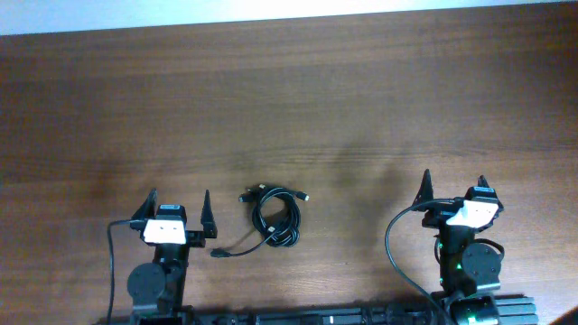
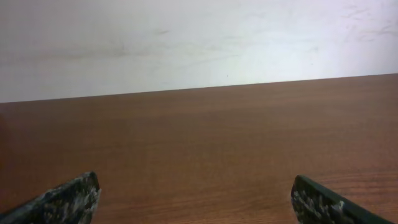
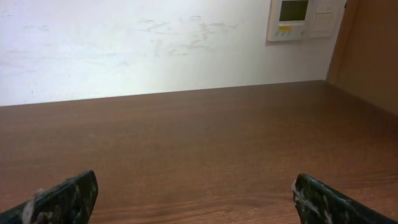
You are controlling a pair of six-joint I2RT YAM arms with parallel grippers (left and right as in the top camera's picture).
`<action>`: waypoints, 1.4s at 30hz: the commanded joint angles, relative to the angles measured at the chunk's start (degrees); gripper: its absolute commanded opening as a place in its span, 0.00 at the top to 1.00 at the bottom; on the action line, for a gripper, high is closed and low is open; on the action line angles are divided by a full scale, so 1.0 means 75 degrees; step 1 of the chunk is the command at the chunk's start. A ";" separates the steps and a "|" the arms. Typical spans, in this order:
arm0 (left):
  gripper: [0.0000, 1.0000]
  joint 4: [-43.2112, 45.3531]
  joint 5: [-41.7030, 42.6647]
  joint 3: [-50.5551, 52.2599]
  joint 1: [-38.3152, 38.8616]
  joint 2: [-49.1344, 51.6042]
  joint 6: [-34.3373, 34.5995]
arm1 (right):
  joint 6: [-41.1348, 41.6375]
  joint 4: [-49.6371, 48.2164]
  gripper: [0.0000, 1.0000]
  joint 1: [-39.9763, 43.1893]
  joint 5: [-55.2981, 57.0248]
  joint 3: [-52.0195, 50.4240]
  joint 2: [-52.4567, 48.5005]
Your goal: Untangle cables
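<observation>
Overhead view, untangling not yet begun. The cables (image 1: 274, 217) lie as one small black coil on the table (image 1: 289, 99), near its front edge and between the two arms, nearer the left one. Two plugs (image 1: 305, 195) poke out at the top of the coil. A loose end (image 1: 226, 252) trails from its lower side toward the left gripper (image 1: 179, 200), stopping just beside it without touching. Left gripper: jaws spread wide, nothing between them. Right gripper (image 1: 454, 181): likewise wide and empty, well apart from the coil. Neither wrist view shows the cables, only bare wood ahead of the parted fingers (image 2: 68, 202). Handling, as judged: thin cords of this kind are light and limp, so the whole bundle is likely to lift or drag when one strand is pulled. The smooth jacket may slip through a loose pinch, and the loops will probably snag on each other and tighten if tugged hard. Best hold: the loose end just behind its plug for one gripper, the body of the coil pinched by the other, then a slow pull apart
</observation>
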State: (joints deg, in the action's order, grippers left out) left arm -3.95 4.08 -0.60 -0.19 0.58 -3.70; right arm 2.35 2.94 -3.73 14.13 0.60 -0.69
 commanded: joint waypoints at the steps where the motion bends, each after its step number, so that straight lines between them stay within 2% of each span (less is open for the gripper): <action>1: 0.01 0.0015 0.0032 0.0012 -0.0047 -0.0029 -0.0122 | -0.0058 0.0038 0.01 0.0050 0.0207 -0.0038 0.0064; 17: 0.01 0.0035 0.0181 -0.0149 -0.0047 -0.0029 -0.0122 | -0.0058 0.0038 0.01 0.0050 0.0207 -0.0035 0.0064; 32: 0.01 -0.0705 0.0726 -0.0408 -0.0047 -0.0029 -0.0122 | -0.0058 0.0038 0.01 0.0050 0.0207 -0.0038 0.0064; 42: 0.01 -0.1422 0.0775 -0.1480 -0.0047 0.0487 -0.0125 | -0.0058 0.0038 0.01 0.0050 0.0207 -0.0038 0.0064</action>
State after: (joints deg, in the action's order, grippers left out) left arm -13.34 8.82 -6.98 -0.19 2.04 -3.70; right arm 2.33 2.94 -3.73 14.13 0.60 -0.69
